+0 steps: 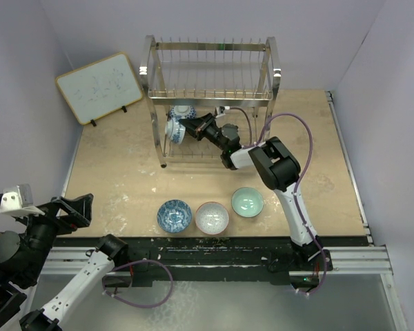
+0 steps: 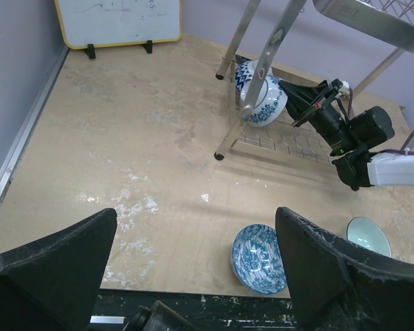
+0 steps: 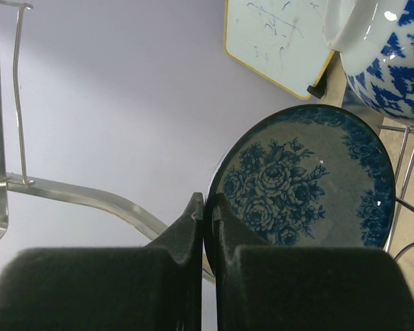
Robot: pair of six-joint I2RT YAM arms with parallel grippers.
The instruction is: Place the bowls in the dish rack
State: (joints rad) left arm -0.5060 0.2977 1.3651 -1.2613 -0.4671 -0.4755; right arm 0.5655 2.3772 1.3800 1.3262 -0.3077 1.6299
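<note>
Right gripper (image 3: 205, 207) on blue-patterned bowl (image 3: 297, 183)

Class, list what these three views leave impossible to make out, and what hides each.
Top view: writing on the whiteboard is too small to read.
Left wrist view: the pale bowl sits hidden behind a finger of the left gripper.
Right wrist view: the right gripper covers the lower rim of the blue floral bowl; the white-and-blue bowl is cut by the corner.

One blue-patterned bowl (image 1: 174, 129) on edge in the silver rack (image 1: 210, 47), lower tier, rim pinched by the right claw (image 1: 186, 127), second bowl (image 1: 183, 110) just behind. Out front, upright in a row: blue bowl (image 1: 174, 216), pale bowl (image 1: 212, 218), mint bowl (image 1: 248, 202).
</note>
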